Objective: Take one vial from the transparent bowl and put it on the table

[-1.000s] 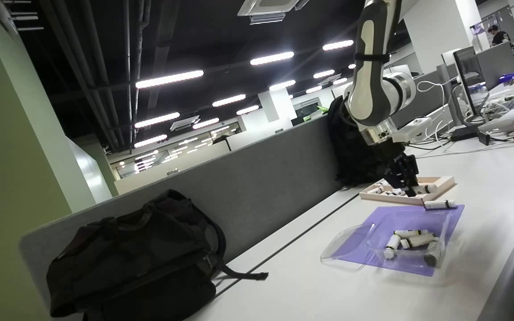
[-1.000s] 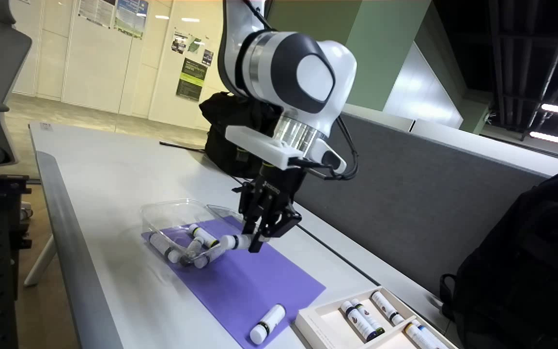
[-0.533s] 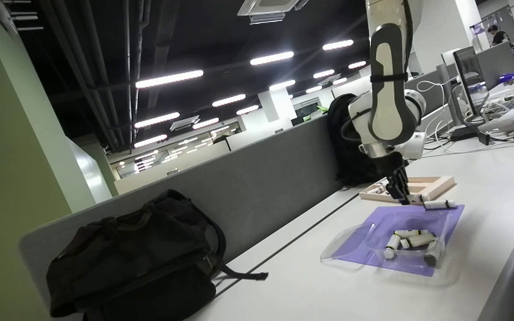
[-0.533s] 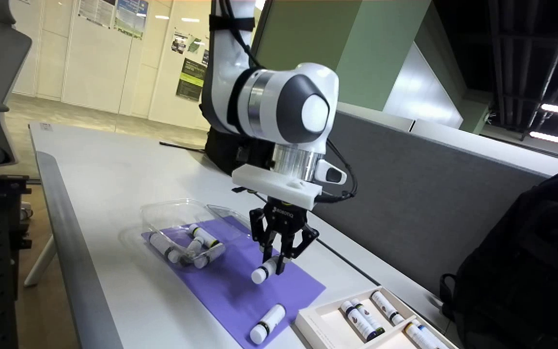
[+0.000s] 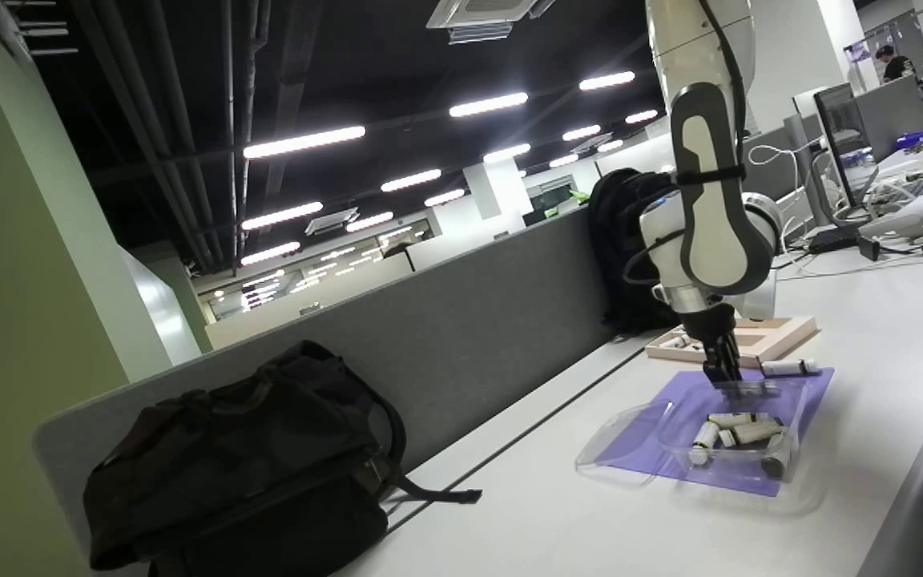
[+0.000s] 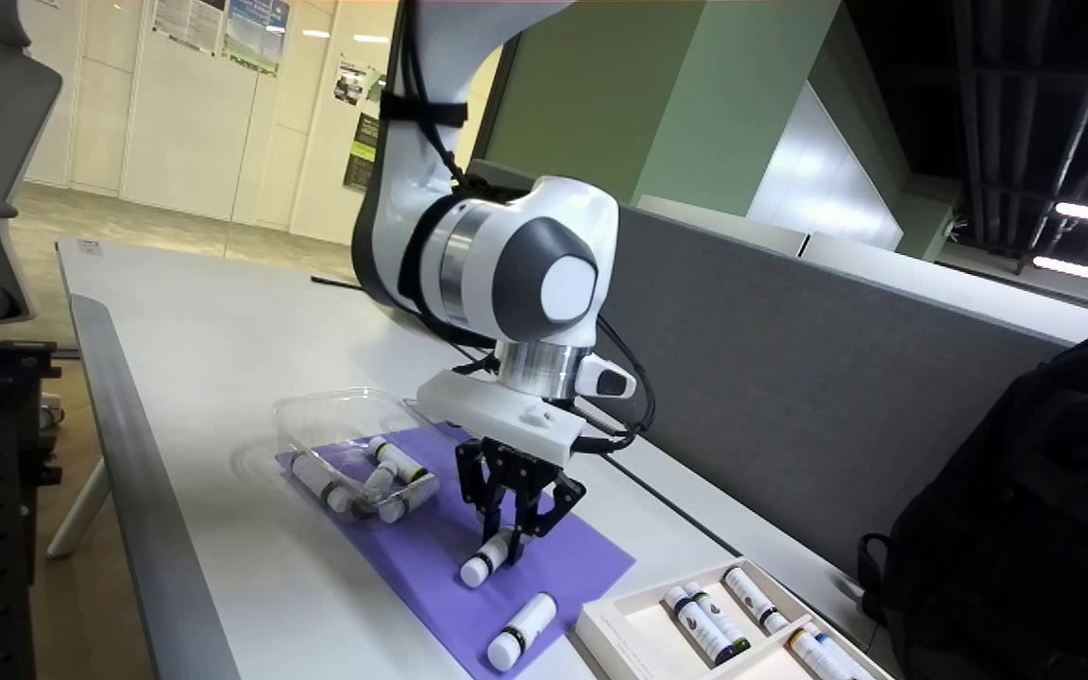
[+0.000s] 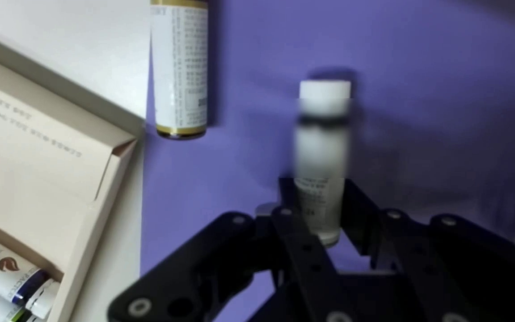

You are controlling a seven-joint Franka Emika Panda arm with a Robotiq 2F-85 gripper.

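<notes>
Closest in the wrist view, a black gripper [image 7: 319,210] clasps a white vial [image 7: 322,152], its two jaws pressing the label from both sides. The vial is on its side, capped end pointing away from the jaws, low over a purple mat [image 7: 248,152]; whether it touches the mat cannot be told. Apart from it, a second vial [image 7: 180,76] lies along the mat's edge, near the corner of a pale wooden tray [image 7: 47,129] holding more labelled vials [image 7: 5,264].

At the mat's other end, in both exterior views, sits the transparent bowl [image 6: 341,425], its outline faint, with four vials [image 6: 397,460] lying at different angles inside; the gripped vial is outside the bowl, near it. Next to the bowl, a clear lid [image 5: 622,441] spreads partly over the mat. Beneath runs the long white table [image 6: 223,340], a grey divider panel [image 6: 790,312] standing along one side. Farther off, in an exterior view, a monitor [image 5: 842,144] stands near cables [image 5: 786,232], and well behind it a person [image 5: 899,66] in dark clothing.
</notes>
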